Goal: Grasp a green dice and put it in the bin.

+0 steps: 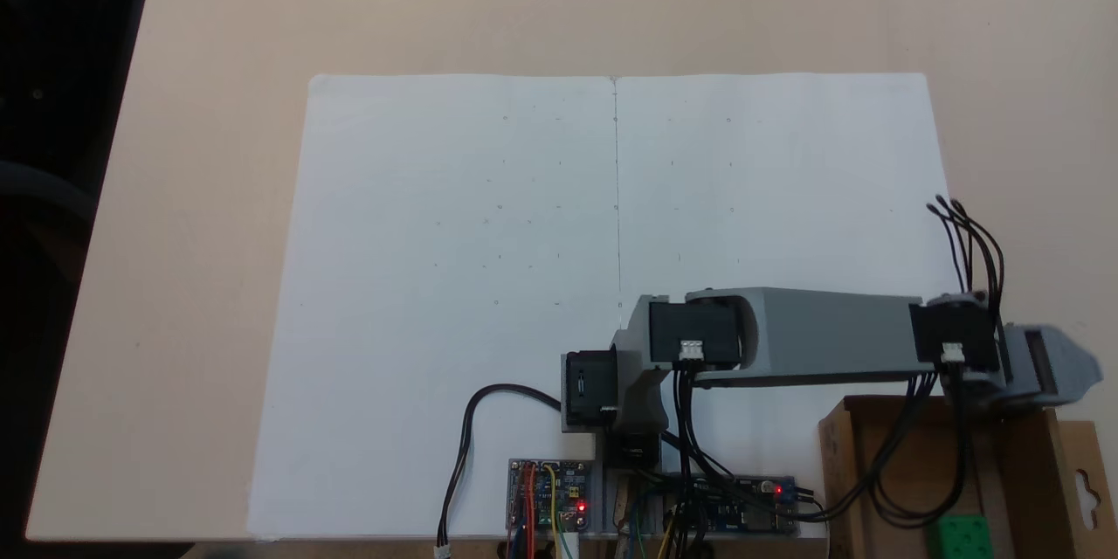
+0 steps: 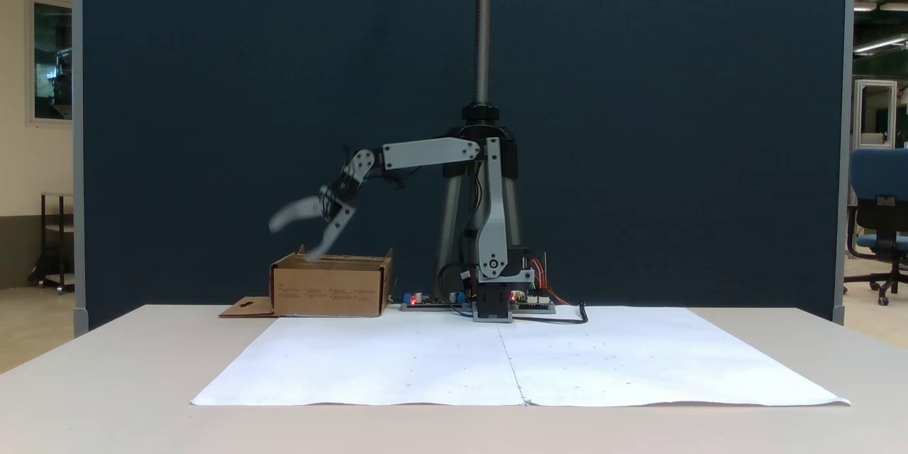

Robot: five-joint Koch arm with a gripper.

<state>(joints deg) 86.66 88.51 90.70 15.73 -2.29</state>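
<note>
Dice (image 1: 959, 534) sits inside the bin (image 2: 330, 289), gripper (image 2: 294, 237) hangs just above the bin rim with jaws partly open and empty, so drop looks done; next move: retract arm clear of bin.

A table (image 1: 201, 279) carries a large paper sheet (image 1: 454, 279) at its middle. In the fixed view from above, the arm's base (image 1: 611, 419) stands at the sheet's near edge with circuit boards (image 1: 550, 493) beside it. The bin (image 1: 882, 472) sits at the sheet's near right corner, and the green dice (image 1: 959, 534) lies inside it. The arm reaches right from the base, its gripper (image 2: 291, 240) hanging partly open above the bin, apart from the dice. A pole (image 2: 483, 21) rises behind the base
</note>
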